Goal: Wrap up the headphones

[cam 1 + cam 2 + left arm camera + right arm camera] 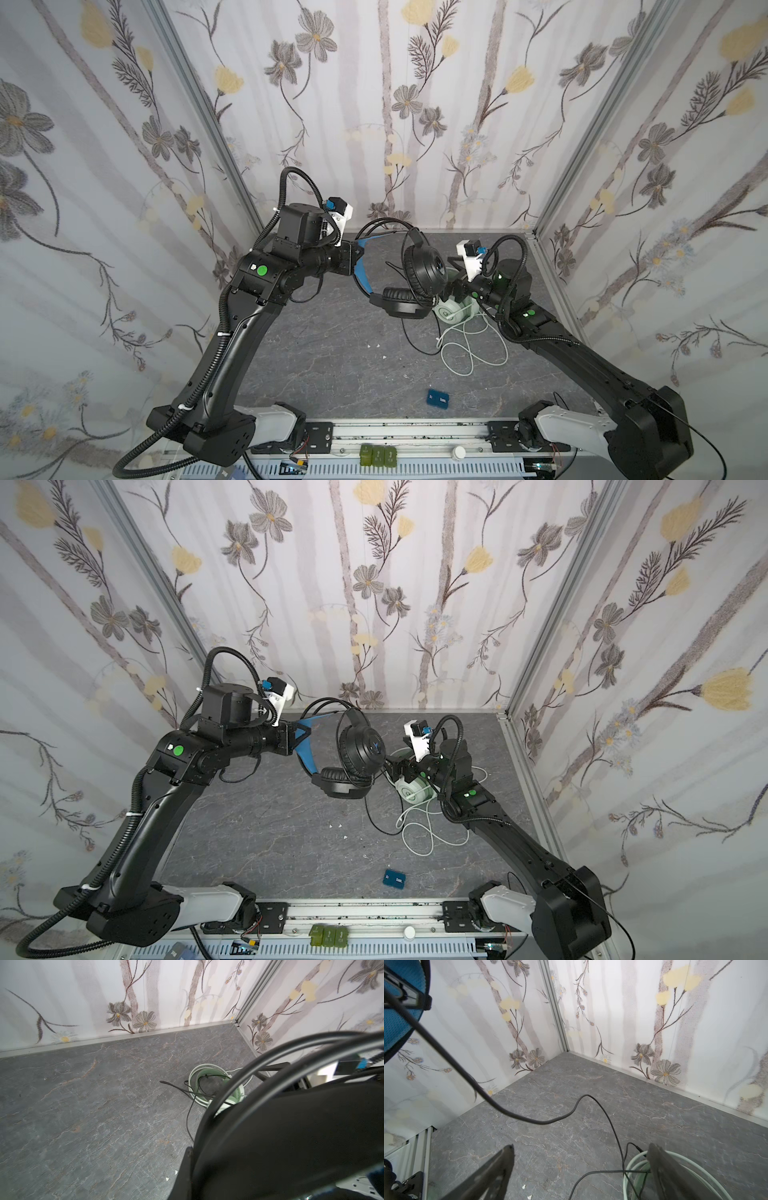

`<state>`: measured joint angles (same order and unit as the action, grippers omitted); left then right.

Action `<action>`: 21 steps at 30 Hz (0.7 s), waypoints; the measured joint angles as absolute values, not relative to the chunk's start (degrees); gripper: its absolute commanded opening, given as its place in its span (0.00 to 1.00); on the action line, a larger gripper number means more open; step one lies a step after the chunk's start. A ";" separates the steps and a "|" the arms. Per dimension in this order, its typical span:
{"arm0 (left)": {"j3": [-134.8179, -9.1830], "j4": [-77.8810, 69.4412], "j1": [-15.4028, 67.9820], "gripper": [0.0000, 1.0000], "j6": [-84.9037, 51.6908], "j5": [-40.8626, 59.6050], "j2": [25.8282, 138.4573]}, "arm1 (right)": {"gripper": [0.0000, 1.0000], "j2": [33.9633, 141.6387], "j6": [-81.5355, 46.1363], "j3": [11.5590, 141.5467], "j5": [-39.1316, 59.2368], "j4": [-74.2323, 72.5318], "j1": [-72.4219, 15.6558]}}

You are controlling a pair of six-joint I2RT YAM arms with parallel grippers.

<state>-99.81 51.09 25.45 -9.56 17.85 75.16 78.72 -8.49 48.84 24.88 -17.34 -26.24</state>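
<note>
1. Black plastic and foam padding make up the black over-ear headset [424, 266] with a blue inner headband. It is clenched at that headband by the left gripper [356, 259] and appears raised over the far middle of the dark grey stone-patterned bench [332, 353], with the ear cups hanging toward the right edge.
2. The headset is judged light, with rigid cups and a springy band. The padded blue band should give firm purchase, so the present hold looks sound.
3. Its thin black cable [409, 332] trails down onto the bench. It is judged limp and slippery, and is best pinched along a free stretch rather than at a loop.
4. The mint-green and white over-ear headset [453, 309] lies on the bench just right of the centre, in the far half. Its pale cable [469, 349] is spread in loose coils toward the near edge and will likely tangle if dragged.
5. The right gripper [451, 286] hangs well above the mint headset with jaws fully apart and nothing held.
6. The hold on the blue band is shown only in both top views, as is a small blue rectangular box [438, 399] near the near edge.
7. The left wrist view is largely blocked by the black headset, and only one finger of the jaws can be seen there. It does show the black cable draped across the mint headband.
8. The right wrist view shows the cable crossing bare bench between the spread fingers [500, 1163]. One finger hides part of the mint band but does not touch it.
</note>
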 measured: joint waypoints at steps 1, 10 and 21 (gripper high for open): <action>-99.96 50.52 25.47 0.00 -10.13 18.04 75.18 | 1.00 80.16 -8.97 49.56 26.09 -18.76 -26.24; -103.28 46.76 25.78 0.00 -13.72 18.74 77.14 | 0.99 86.83 -10.90 52.51 33.52 -26.87 -26.24; -103.98 45.76 25.78 0.00 -14.57 21.28 78.06 | 0.93 97.10 -14.00 59.35 37.12 -33.98 -26.30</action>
<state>-103.98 45.76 25.78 -14.57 21.28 78.06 97.10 -14.00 59.35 37.12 -33.98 -26.30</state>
